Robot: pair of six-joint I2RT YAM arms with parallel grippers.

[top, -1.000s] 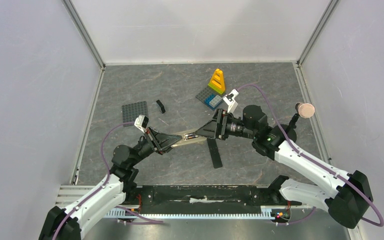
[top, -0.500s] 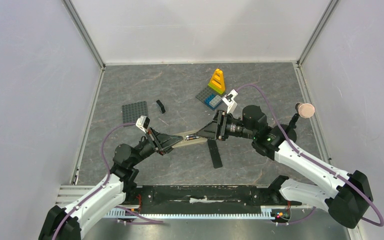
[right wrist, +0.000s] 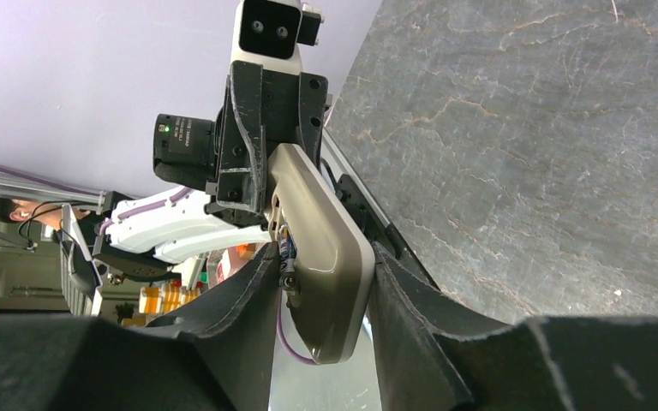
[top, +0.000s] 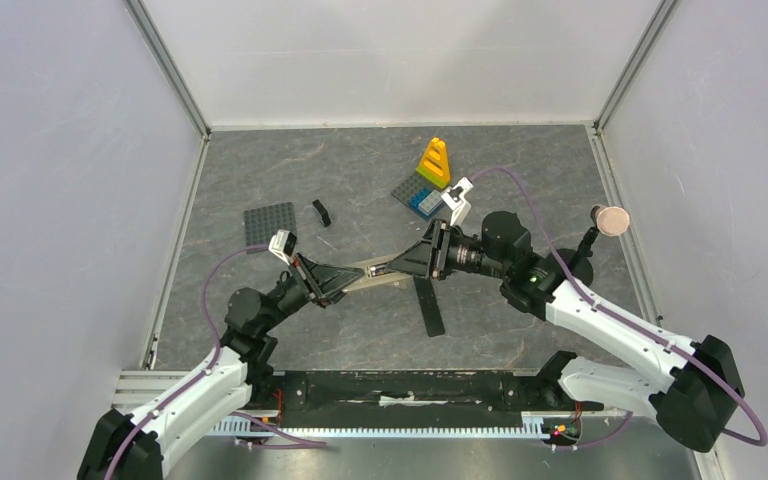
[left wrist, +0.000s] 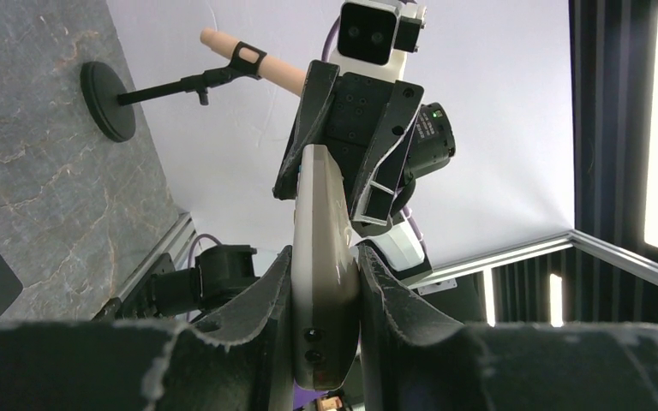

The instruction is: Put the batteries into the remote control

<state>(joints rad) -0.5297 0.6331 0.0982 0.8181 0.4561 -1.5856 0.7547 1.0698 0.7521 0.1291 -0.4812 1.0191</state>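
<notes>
While the table (top: 520, 170) lies under everything, both my arms meet above its middle. Between them hangs the remote (top: 368, 276), lifted off the table.

My left tool (top: 344, 285) is closed on 1 end of it, and the left wrist view shows both pads pressed flat on the remote's 2 broad faces. My right tool (top: 403, 265) is closed on the other end in the same way. The bar is thus pinched from 2 sides, with just a short stretch bare between the tips.

On the table just below the right tool lies a black strip (top: 429, 306). I take a small beige piece on the table to be the slot's cover, though I cannot be sure.

Smallest of all, a battery (top: 382, 270) shows as a dark cylinder in the slot on that bare stretch. In the right wrist view something small and shiny sits at the remote's edge, too cramped for me to count cells.

I judge the loading step to be in hand: 1 cell is in the slot, but I cannot tell that it is seated. Next, 1 tool should let go while the other holds firm. The free tool could then press the cell flat or fetch the cover. Either move needs the slot face turned up and free of my pads.
</notes>
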